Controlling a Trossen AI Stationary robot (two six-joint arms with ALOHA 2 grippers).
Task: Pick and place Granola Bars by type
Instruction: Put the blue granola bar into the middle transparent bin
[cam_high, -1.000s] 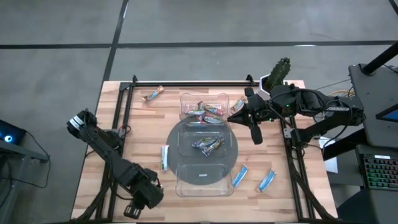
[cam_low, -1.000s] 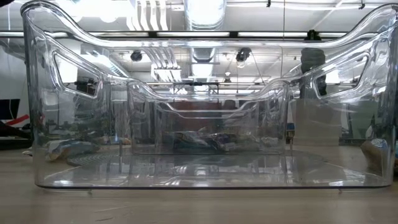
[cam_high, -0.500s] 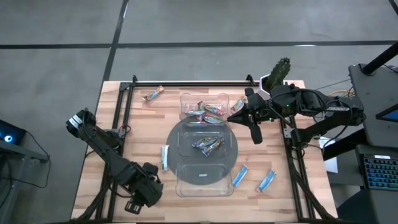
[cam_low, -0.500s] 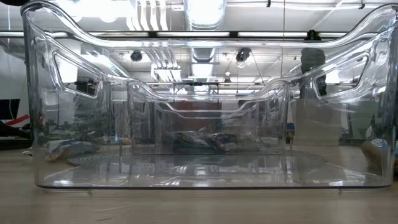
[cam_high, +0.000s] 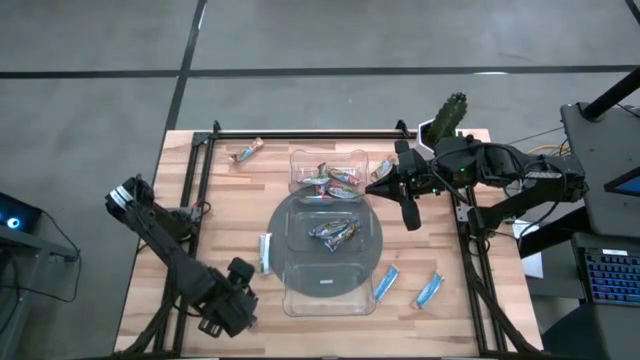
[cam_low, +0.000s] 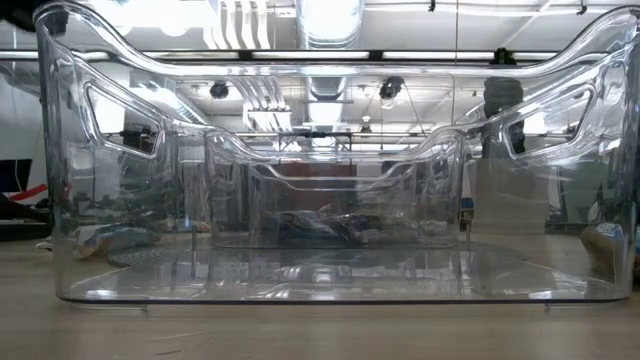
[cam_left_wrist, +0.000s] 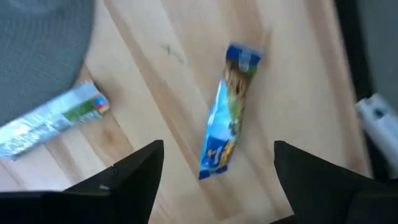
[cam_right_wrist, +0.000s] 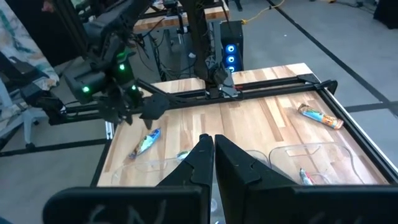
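Lining up on a stray blue bar left of the tray.

Left gripper (cam_left_wrist: 214, 180) spread wide, empty, above blue bar (cam_left_wrist: 227, 112) just left of clear tray (cam_high: 300, 290); best straddled across its narrow width. Right gripper (cam_right_wrist: 213, 155) closed, seemingly empty, beside tray's right.

A robotics lab or workshop: a pale wooden tabletop (cam_high: 230, 200) in a black metal frame (cam_high: 300, 133) stands on grey concrete floor (cam_high: 90, 60), under exposed ceiling ducts (cam_low: 330, 20).
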